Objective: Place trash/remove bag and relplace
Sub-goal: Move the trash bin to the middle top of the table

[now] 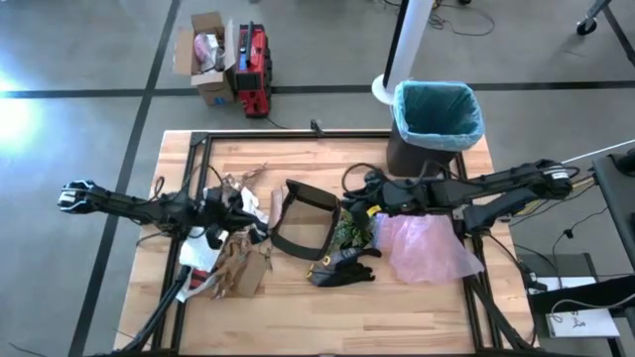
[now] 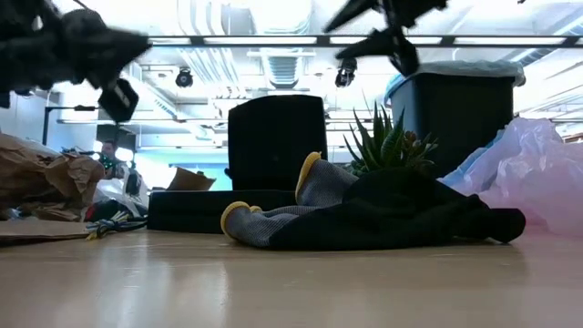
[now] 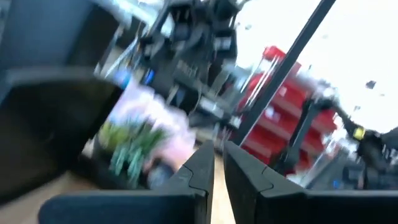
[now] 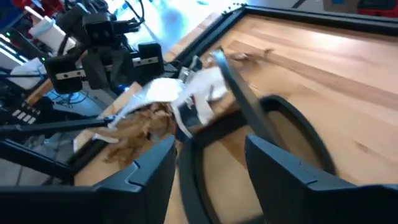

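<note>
The trash lies at the table's left: crumpled brown paper (image 1: 238, 270) (image 4: 140, 127) and white scraps (image 1: 203, 260) (image 4: 168, 90). The teal bag (image 1: 437, 107) lines the black bin (image 1: 412, 154) at the far right, its edge folded over the bin's rim. My left gripper (image 1: 256, 210) (image 3: 217, 149) hovers shut over the trash and holds nothing. Level with it across the table, my right gripper (image 1: 349, 198) (image 4: 208, 146) hangs open in the air (image 2: 383, 41) beside a black lid frame (image 1: 303, 223), nothing between its fingers.
A black-and-yellow glove (image 1: 342, 266) lies near the front edge, with a green plant tuft (image 1: 352, 233) behind it and a pink plastic bag (image 1: 427, 248) to its right. More brown paper (image 1: 243, 183) lies behind the left gripper. Bare wood shows at the far middle (image 1: 298, 159).
</note>
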`<state>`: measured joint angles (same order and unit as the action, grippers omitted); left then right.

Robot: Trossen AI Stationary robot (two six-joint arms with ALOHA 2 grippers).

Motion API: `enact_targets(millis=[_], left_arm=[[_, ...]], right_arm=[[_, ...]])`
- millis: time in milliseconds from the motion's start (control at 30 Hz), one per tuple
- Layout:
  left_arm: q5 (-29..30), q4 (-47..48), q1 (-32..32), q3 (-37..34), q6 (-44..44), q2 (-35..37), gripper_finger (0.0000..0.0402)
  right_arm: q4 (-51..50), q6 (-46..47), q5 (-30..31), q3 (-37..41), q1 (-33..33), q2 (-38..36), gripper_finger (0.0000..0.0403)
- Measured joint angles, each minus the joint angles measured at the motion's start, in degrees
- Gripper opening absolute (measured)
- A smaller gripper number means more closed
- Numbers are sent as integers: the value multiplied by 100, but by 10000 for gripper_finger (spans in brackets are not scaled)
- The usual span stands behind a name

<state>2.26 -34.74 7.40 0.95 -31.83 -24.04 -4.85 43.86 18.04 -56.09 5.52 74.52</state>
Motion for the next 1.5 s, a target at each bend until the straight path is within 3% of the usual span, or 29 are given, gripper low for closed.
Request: enact_targets(millis=[167,333,633,767,967,1067,1133,1300,1500], left_arm=[[4,-1019,0,0,-660,-15,20],[-37,-1075,0,4,-664,-9,20],[-166,-978,0,352,837,-50,20],[-164,168,0,1119,1581,-92,20],[-151,3329,0,2660,2243,-217,20],[-144,4301,0,3281,2381,-360,20],[-142,4535,0,3550,2385,-440,20],[-143,4512,0,4011,2131,-590,20],[-142,4489,0,4481,1379,-805,20]], right_arm=[[-714,-270,-2,-1035,50,669,194],[-1431,-535,-20,-2030,102,1208,197],[-1586,-1690,-49,-3474,216,2328,197],[-1706,-1732,-56,-3597,210,2766,197],[-2633,-1609,355,-3954,191,3018,197],[-3189,-1612,559,-4114,111,3012,197],[-3311,-1671,418,-4130,34,3016,196],[-3390,-1818,-859,-4054,-193,3158,196],[-3582,-2015,-841,-4020,-538,3544,197]])
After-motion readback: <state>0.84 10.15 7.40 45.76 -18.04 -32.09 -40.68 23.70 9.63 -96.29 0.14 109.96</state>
